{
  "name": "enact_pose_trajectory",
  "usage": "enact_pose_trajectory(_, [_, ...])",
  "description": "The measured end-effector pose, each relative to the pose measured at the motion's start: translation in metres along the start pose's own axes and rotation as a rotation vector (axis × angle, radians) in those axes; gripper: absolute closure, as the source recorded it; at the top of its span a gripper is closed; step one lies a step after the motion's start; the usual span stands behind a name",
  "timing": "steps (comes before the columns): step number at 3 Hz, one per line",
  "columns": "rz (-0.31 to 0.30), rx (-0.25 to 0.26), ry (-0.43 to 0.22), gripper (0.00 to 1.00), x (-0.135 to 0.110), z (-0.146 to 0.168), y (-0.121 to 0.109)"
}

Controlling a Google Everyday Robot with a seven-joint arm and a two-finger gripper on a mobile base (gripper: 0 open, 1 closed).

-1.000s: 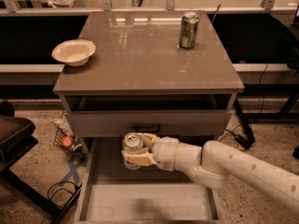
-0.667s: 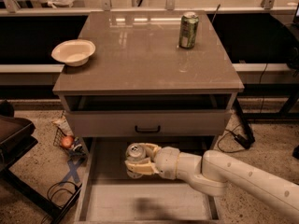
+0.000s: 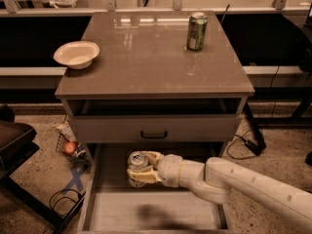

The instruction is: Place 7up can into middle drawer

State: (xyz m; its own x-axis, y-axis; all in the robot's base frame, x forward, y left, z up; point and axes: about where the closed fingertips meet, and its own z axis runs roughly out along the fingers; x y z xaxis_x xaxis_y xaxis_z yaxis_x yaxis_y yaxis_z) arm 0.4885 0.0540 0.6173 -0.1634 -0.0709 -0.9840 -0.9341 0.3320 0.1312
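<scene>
White bowl point(image 3: 76, 53) on the table point(image 3: 146, 62), left side, its inside plain white. Below, the middle drawer point(image 3: 122, 214) is pulled out, floor showing only a dark shadow. 7up can point(image 3: 138, 160) hangs over the drawer's back part, roughly upright, long axis near vertical, silver top facing up. The hand point(image 3: 140, 168) pinches it, fingers on either side. Dark green can point(image 3: 196, 31) stands on the table's right rear. Since a second ago, can and hand sit lower.

Smooth plastic end effector point(image 3: 142, 169) grips metal 7up can point(image 3: 137, 159) over matt drawer point(image 3: 117, 212)
</scene>
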Motion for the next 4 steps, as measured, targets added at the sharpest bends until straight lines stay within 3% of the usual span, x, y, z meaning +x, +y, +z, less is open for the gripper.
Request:
enact_pose_trajectory(1, [-0.019,-0.035,-0.008,1.00,0.029,0.022,-0.013])
enact_pose_trajectory(2, [-0.023,-0.079,-0.042,1.00,0.084,0.051,-0.034])
enact_pose_trajectory(3, [-0.024,-0.109,-0.029,1.00,0.142,0.067,-0.045])
enact_pose_trajectory(4, [-0.022,-0.101,0.003,0.97,0.174,0.072,-0.047])
